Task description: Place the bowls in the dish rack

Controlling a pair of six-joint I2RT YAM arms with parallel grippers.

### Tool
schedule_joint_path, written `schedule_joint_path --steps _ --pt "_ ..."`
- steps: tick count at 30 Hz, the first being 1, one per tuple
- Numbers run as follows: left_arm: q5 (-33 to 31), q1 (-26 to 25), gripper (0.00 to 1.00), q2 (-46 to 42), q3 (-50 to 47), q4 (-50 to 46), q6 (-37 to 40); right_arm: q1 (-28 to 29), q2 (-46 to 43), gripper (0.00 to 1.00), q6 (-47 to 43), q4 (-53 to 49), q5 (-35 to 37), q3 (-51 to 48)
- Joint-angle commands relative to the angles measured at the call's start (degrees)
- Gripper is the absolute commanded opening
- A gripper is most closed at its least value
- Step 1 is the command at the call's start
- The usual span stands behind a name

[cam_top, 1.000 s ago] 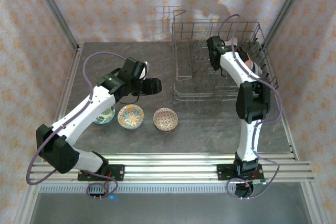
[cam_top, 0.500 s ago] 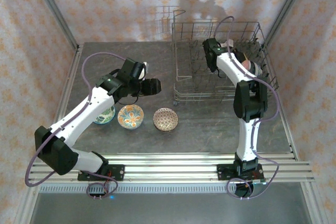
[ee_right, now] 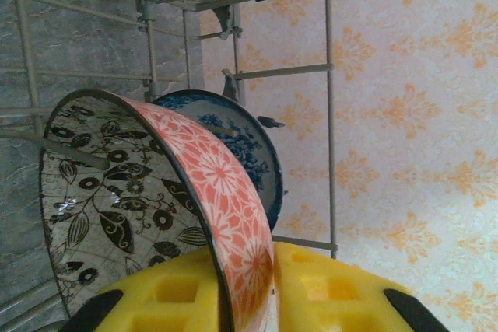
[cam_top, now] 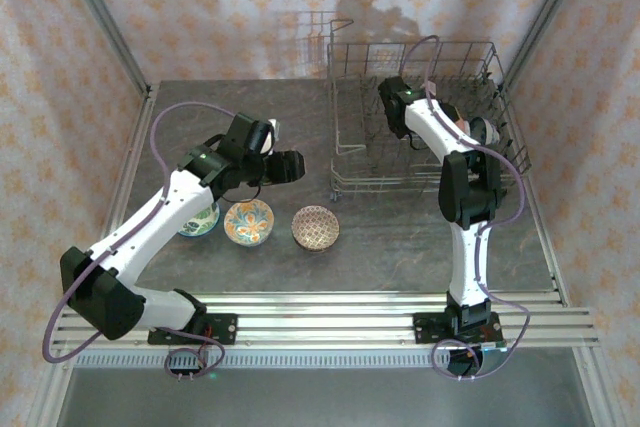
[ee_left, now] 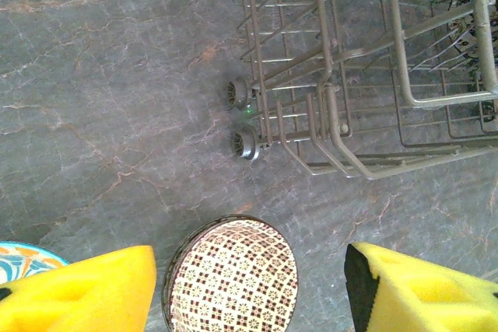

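Observation:
The grey wire dish rack [cam_top: 345, 107] stands at the back right of the table. My right gripper [ee_right: 272, 285] is inside it, letting go of the rim of a bowl [ee_right: 226, 192] that is pink outside and black-leaf patterned inside. That bowl stands on edge, right in front of a blue-white bowl [ee_right: 249, 145] standing in the rack. Three bowls lie on the table: green [cam_top: 198, 219], orange-teal [cam_top: 249, 221] and brown-pink [cam_top: 315, 228]. My left gripper [cam_top: 290, 165] hovers open above the brown-pink bowl [ee_left: 229, 277], with one yellow pad [ee_left: 78, 293] on each side of it.
The rack's near-left corner rests on small wheels [ee_left: 245, 144], just beyond the brown-pink bowl. The rack's shadow falls on the wall behind it. Patterned walls and metal posts [cam_top: 100, 17] close in the table on three sides.
The right arm's wrist has moved left inside the rack. The left gripper has stayed nearly in place, while its arm has shifted slightly.

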Motion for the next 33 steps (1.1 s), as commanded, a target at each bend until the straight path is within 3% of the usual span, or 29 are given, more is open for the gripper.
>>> schedule_joint_path --steps 1,3,11,16,22,26,33 --pt "-1.0 0.7 0.67 -2.0 -0.8 0.5 -1.1 0.1 1.3 0.25 2.1 -2.7 -1.0 2.1" --pt "-0.9 0.7 0.67 -2.1 -0.9 0.7 -1.3 -0.1 2.0 0.26 2.9 -4.1 -2.7 2.9" --pt "0.7 0.6 0.67 -1.1 -0.3 1.2 -1.5 -0.4 1.2 0.46 5.4 -8.2 -8.4 4.6" --pt "0.7 0.6 0.67 0.5 3.6 0.5 -0.2 -0.5 -3.5 0.64 7.8 -10.6 -12.1 6.7" --pt "1.9 0.6 0.67 4.8 9.8 1.5 0.5 -0.3 -11.3 0.68 11.4 -15.3 -19.2 8.3" --pt "3.8 0.4 0.68 8.2 14.4 3.5 0.5 -0.2 -18.7 0.72 13.8 -15.9 -25.8 3.4" --pt "5.8 -0.6 0.72 16.8 22.9 8.1 0.5 -0.3 -34.7 0.73 19.3 -11.8 -37.4 -13.7"
